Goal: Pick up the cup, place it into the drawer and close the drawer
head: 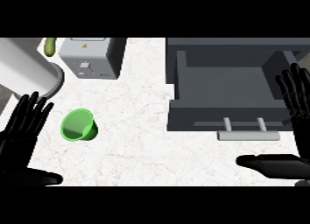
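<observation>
The bright green cup (79,125) lies tipped on the white marble table (145,109), at nine o'clock from the open grey drawer (229,87). Both the left robot hand (19,131) and the right robot hand (303,113) are released, fingers straight.

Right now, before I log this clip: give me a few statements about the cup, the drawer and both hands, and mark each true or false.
1. The green cup lies on the counter. True.
2. The drawer is shut. False: it stands pulled open, its handle toward the robot.
3. The left hand holds the cup. False: it is open beside the cup, fingers straight.
4. The right hand is open at the drawer's right side. True.
5. The cup is already inside the drawer. False: nothing shows in the drawer.
</observation>
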